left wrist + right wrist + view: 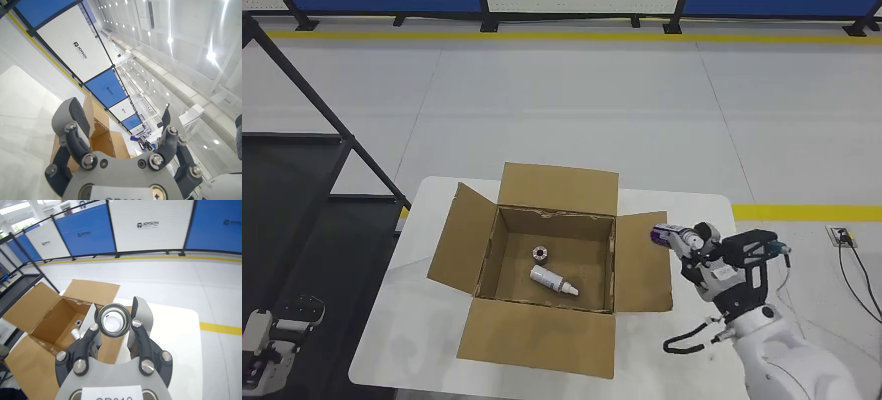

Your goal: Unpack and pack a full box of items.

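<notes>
Nearest the robot, the right gripper is clamped on a can. Its two fingers press the can's sides, and the can's concave metal base faces the wrist camera. From above, this gripper sits over the right part of the white table, just beside the box's right flap. The can lies roughly level, its purple end pointing toward the box.

The left gripper is spread wide with nothing between its ribbed pads. It is tilted upward toward the ceiling lights, with the box beyond it. The pale grey hardware off the table's left edge in the top view is probably this arm, though too little of it shows to be sure.

The cardboard box stands mid-table, all four flaps folded outward. On its floor lie two things: a white bottle on its side and, just beyond it, a small round metal-looking piece. The right wrist view shows both past its near finger — the bottle and the round piece — low against the box wall.

Farther off, a black rack stands left of the table. A yellow line crosses the pale floor before blue and white partition panels.
</notes>
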